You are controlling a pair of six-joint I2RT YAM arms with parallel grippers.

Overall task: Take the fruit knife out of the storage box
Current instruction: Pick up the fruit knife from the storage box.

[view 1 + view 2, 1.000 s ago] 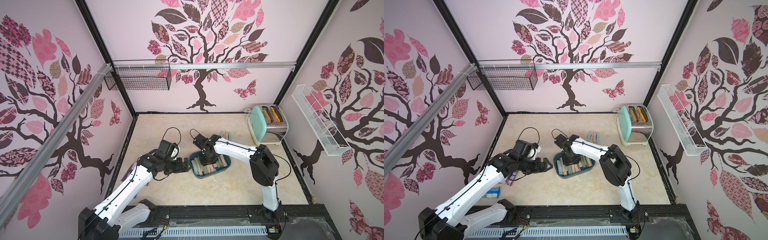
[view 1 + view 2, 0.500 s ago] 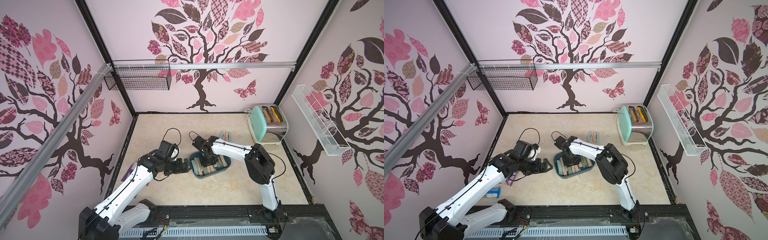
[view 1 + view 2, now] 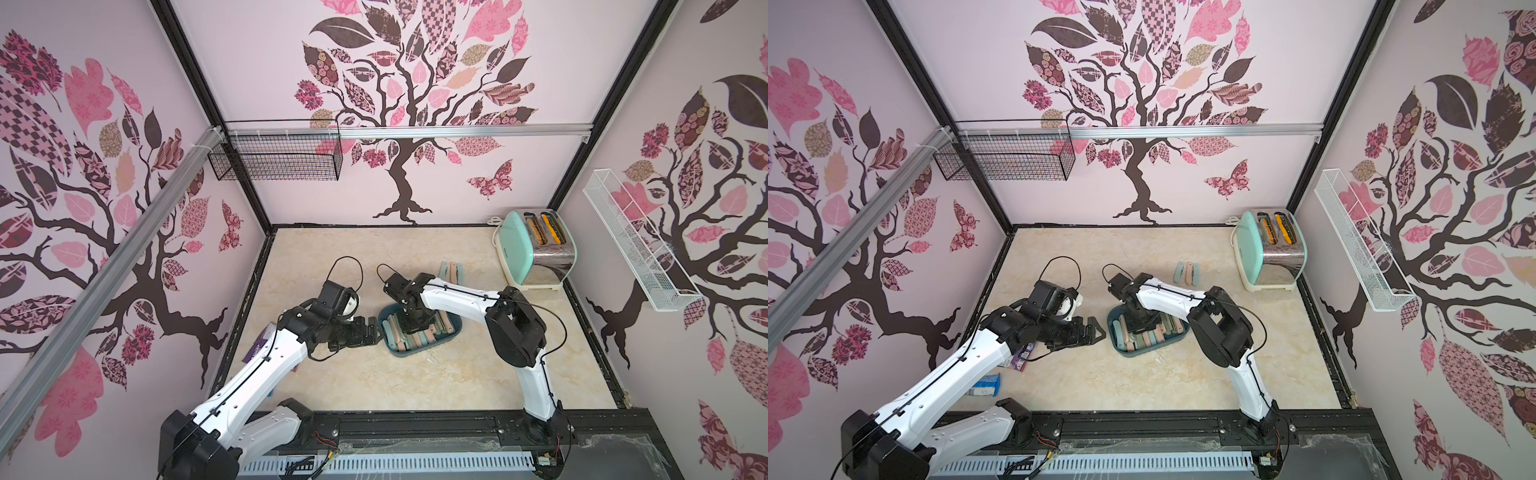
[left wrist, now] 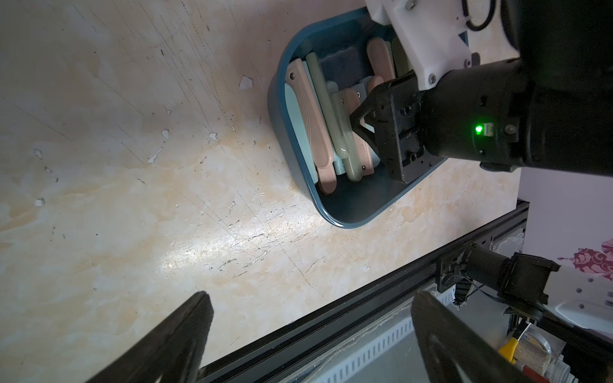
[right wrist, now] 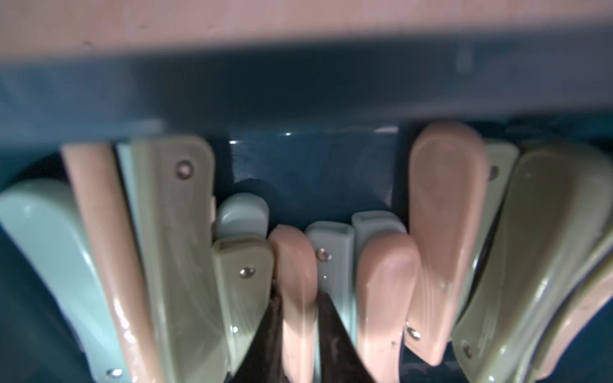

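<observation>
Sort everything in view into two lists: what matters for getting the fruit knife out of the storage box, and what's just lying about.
Job: storage box; pink fruit knife, pinched by the right gripper; other knives in the box.

Lying about: toaster; loose knives near the toaster; black wire basket; white wire basket; purple packet.

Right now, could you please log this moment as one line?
right gripper: pinching pink knife in box | left gripper: open, beside box | other knives: most in box, a few on table
</observation>
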